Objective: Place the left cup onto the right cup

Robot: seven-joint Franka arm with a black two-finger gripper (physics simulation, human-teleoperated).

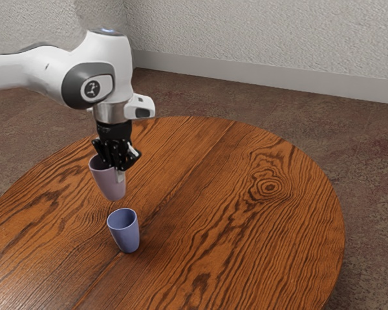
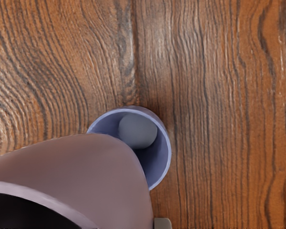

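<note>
Tool point(image 1: 118, 160) clamped on the rim of the mauve cup point(image 1: 108, 182). The cup hung tilted, clear of the worktop point(image 1: 258, 194). The blue cup point(image 1: 123, 230) stood upright just below it, slightly toward the exterior view's right.

Risks, my judgement:
- The tilted base could catch the blue rim on descent and knock that cup over.
- The rim grip might let the load swing or slip.

Contents: in the wrist view the blue cup point(image 2: 158, 160) was empty, bare bottom showing, with the mauve cup point(image 2: 71, 181) overlapping its rim. I could not see inside the mauve cup.
</note>
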